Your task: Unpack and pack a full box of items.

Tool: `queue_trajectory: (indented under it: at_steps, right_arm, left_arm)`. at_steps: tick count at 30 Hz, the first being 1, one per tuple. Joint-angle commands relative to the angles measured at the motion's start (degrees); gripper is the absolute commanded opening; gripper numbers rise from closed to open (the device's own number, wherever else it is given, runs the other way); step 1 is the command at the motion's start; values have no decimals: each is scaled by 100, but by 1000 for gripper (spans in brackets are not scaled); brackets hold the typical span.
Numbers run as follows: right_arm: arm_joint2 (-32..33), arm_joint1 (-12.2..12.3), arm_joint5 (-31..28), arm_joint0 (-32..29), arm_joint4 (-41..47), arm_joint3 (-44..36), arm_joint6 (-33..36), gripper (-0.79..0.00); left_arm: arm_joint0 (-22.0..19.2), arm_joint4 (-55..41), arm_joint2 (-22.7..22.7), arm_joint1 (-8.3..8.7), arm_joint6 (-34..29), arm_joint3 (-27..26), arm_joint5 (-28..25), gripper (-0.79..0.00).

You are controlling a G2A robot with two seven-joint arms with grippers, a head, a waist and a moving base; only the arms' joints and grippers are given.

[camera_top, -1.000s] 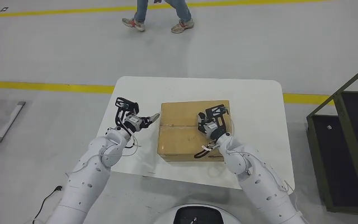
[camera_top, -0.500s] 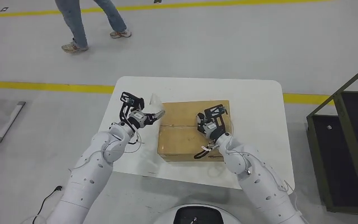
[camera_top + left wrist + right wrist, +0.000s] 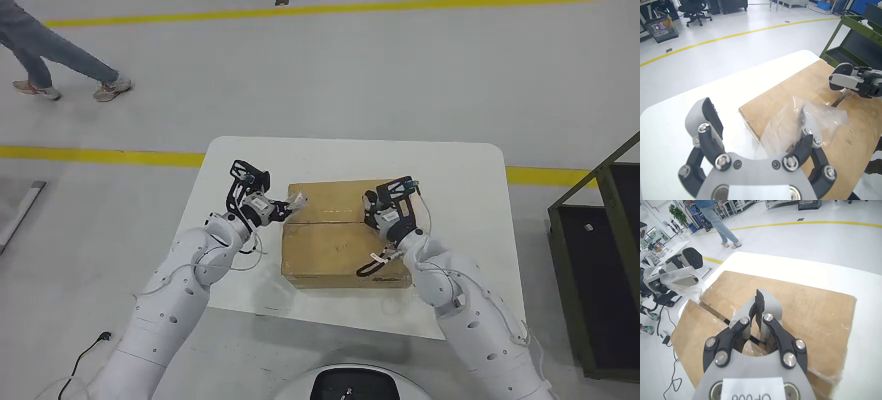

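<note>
Brown cardboard box sat about mid-table, long side running left to right. Its top flaps were down but slightly parted along the centre seam, which showed a dark gap and shiny bits of clear tape beside it. The box corners looked a bit worn.

Left gripper hovered over the box's far-left corner with its fingers spread wide, gripping nothing. A crumpled strip of clear film clung to one finger and hung over the box top.

Right gripper was low over the seam, toward the box's right half. Its fingers were pressed together, with nothing visible between them.

Writing: a short dark handwritten scribble on the near flap, not clear enough to read.
</note>
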Motion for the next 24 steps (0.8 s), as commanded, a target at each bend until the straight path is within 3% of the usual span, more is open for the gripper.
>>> queue_trajectory:
  at_steps: [1, 12, 24]
  right_arm:
    - [142, 26, -25, -68, 6, -133, 74, -785]
    - [1093, 142, 229, -415, 279, -335, 164, -785]
    - [1763, 218, 332, -653, 594, -543, 204, -785]
  left_arm:
    - [-15, 6, 5, -9, -31, -27, 15, 0]
    - [-177, 113, 243, -108, -278, -225, 149, 0]
    - [-665, 280, 1036, -442, -439, 198, 662, 0]
